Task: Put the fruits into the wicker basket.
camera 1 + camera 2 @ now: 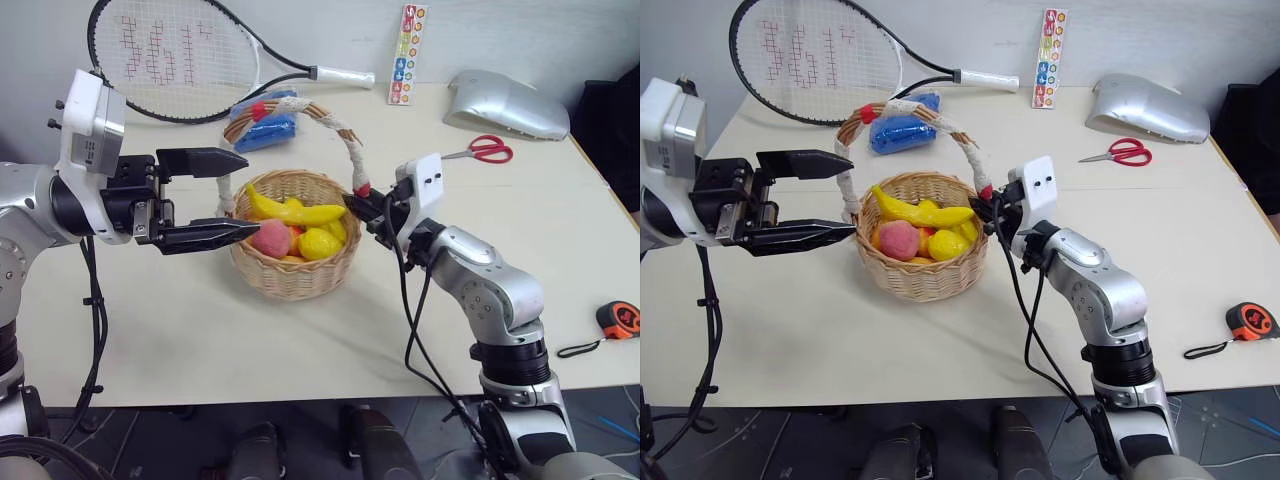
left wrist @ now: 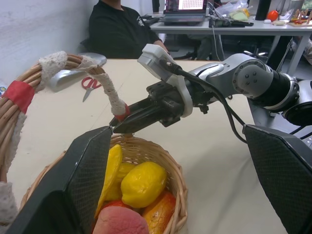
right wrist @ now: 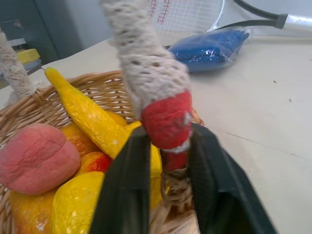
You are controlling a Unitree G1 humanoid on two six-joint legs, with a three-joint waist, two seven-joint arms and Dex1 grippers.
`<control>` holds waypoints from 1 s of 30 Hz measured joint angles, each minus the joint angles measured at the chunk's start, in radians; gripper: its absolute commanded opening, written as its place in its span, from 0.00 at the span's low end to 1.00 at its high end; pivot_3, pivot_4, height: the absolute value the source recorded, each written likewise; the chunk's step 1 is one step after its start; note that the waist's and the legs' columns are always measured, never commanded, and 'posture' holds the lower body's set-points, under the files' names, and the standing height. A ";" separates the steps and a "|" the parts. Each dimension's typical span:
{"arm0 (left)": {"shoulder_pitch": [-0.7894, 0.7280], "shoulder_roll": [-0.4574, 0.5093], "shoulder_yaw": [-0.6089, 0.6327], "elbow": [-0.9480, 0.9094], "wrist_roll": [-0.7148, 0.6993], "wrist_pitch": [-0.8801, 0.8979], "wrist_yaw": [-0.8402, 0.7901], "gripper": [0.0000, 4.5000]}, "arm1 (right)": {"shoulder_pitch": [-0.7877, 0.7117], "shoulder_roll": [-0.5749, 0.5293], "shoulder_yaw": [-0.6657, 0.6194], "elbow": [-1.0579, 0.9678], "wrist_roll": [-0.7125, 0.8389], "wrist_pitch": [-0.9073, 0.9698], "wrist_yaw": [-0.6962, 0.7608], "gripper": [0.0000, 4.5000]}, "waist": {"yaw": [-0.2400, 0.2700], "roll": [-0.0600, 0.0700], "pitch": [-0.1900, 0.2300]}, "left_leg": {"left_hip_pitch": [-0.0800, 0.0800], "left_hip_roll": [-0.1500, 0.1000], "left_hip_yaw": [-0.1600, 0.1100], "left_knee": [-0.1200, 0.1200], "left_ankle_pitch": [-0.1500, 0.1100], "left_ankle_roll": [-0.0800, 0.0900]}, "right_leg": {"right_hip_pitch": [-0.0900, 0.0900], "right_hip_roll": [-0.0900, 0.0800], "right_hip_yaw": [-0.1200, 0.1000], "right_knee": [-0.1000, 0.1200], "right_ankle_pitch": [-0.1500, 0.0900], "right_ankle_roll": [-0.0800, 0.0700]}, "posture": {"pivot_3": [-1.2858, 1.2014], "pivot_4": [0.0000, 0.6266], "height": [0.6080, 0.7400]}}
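- My left gripper (image 1: 235,196), two black fingers, hangs level at the left of the round tan wicker basket (image 1: 923,278), jaws spread wide, nothing between them; lower finger tip sits just over the left rim near the pink-red peach (image 1: 897,240).
- Bare cream table (image 1: 160,330) left of and in front of the basket, front edge well clear; black-framed tennis racket (image 1: 170,60) and blue bagged bundle (image 1: 902,130) behind it.
- Basket stands upright mid-table; arched handle wrapped in white lace, red tape at the right end and near the top.
- Fruits all inside it: curved yellow banana (image 1: 920,211) on top, peach at left, bumpy yellow lemon (image 1: 947,244) at right, orange-red pieces below.
- My right gripper (image 3: 168,161) is clenched on the handle's red-taped right base, at the rim.
- Open table right of the basket; red-handled scissors (image 1: 490,150), silver shell (image 1: 505,105) far back, orange-black tape measure (image 1: 622,319) near the right edge.
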 measured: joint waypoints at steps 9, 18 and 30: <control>-0.008 -0.009 -0.002 -0.003 -0.001 0.000 0.003 1.00 | 0.009 -0.166 -0.172 -0.006 0.001 -0.049 0.057 0.03 | 0.014 0.000 0.000 | 0.000 -0.001 0.000 0.000 0.000 0.001 | 0.000 -0.001 0.000 -0.002 0.000 0.000 | 0.52 0.24 1.00; -0.010 -0.079 -0.019 0.003 0.016 -0.024 0.003 1.00 | 0.150 -0.495 -0.430 0.274 -0.117 -0.200 0.153 0.03 | 0.015 0.000 0.000 | 0.003 -0.003 0.006 -0.001 -0.001 0.004 | 0.003 0.000 0.002 -0.010 0.003 0.006 | 0.52 0.24 1.00; -0.041 -0.122 -0.058 0.045 0.045 -0.038 -0.016 1.00 | 0.227 -0.538 -0.556 0.545 -0.093 -0.349 0.270 0.71 | 0.018 0.002 0.001 | 0.004 -0.003 0.006 -0.002 0.001 0.002 | 0.002 0.001 0.005 -0.009 0.003 0.006 | 0.52 0.24 1.00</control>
